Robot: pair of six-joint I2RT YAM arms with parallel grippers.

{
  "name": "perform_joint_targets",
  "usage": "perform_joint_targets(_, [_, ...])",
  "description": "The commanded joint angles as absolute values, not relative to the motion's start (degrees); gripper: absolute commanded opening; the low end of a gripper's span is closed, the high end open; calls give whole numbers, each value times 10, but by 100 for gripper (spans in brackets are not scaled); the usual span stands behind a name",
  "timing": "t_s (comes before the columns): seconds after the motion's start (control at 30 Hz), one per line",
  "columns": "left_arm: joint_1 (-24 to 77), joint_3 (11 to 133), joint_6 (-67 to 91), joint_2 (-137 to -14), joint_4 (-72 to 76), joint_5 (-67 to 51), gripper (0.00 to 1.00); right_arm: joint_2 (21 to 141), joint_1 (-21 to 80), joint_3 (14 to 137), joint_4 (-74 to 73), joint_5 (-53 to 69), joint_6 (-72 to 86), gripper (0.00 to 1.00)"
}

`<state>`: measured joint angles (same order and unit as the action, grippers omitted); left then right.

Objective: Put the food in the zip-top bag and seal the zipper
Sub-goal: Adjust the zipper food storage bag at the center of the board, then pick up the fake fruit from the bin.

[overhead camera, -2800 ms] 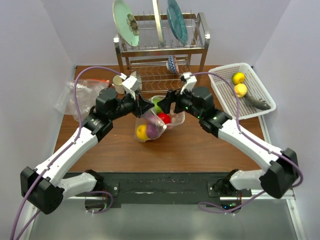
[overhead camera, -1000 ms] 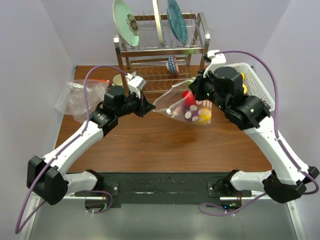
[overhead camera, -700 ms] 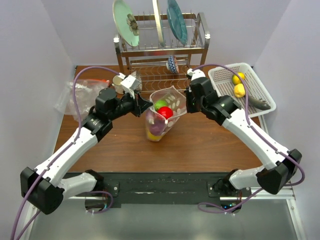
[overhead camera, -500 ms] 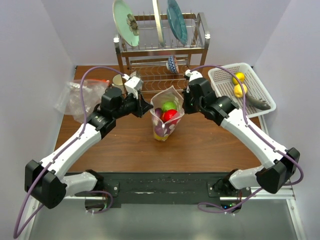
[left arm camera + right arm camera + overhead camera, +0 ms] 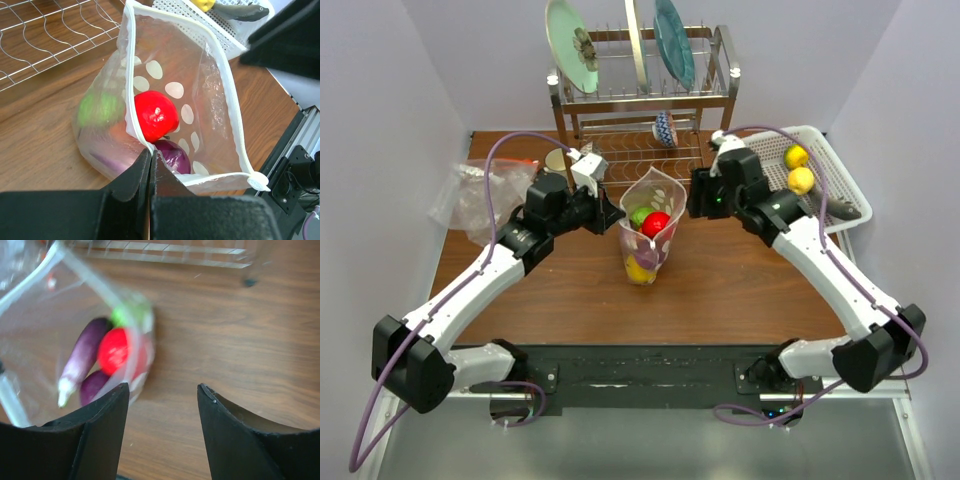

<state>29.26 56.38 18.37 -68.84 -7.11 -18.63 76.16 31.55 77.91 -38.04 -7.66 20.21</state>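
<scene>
The dotted zip-top bag (image 5: 648, 228) stands upright and open on the table, with a red round (image 5: 657, 222), a green one (image 5: 639, 213), a yellow one (image 5: 637, 268) and purple pieces inside. My left gripper (image 5: 616, 212) is shut on the bag's mouth edge; the left wrist view shows the fingers pinching the zipper strip (image 5: 131, 105), with the slider (image 5: 258, 181) at the far corner. My right gripper (image 5: 691, 205) is open and empty, just right of the bag and apart from it. The right wrist view shows the bag (image 5: 75, 340) with a purple eggplant (image 5: 81, 358) inside.
A white basket (image 5: 775, 134) at the back right holds two yellow fruits (image 5: 797, 156) and a dark long piece (image 5: 240, 11). A metal dish rack (image 5: 640, 100) with plates stands behind the bag. Plain clear plastic (image 5: 480, 195) lies at the left.
My right gripper lifted the bag, set it down upright, let go and drew back to the right. My left gripper kept its hold on the mouth edge.
</scene>
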Motion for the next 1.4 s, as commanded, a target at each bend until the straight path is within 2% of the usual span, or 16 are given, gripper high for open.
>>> perform_joint_targets(0.0, [287,588,174,-679,-62,-179,0,733,238,820,-388,-86,189,61])
perform_joint_targets(0.23, [287,588,176,-678,-61,-183,0,796,83,852,-393,-127,174,66])
perform_joint_targets(0.47, [287,585,178,-679,-56,-188,0,895,2,871,-330,-177,178,67])
perform_joint_targets(0.53, [287,585,178,-679,-57,-185,0,917,-28,877,-318,-185,172,73])
perform_joint_targets(0.63, [287,584,178,-679,-55,-187,0,959,-58,895,-309,-182,179,97])
perform_joint_targets(0.67, [287,583,180,-679,-53,-188,0,971,-63,901,-306,-179,185,99])
perform_joint_targets(1.07, [286,579,182,-686,-47,-194,0,1166,-76,1045,-308,-237,178,98])
perform_joint_targets(1.37, [286,577,184,-690,-42,-198,0,1260,-110,1110,-320,-202,201,95])
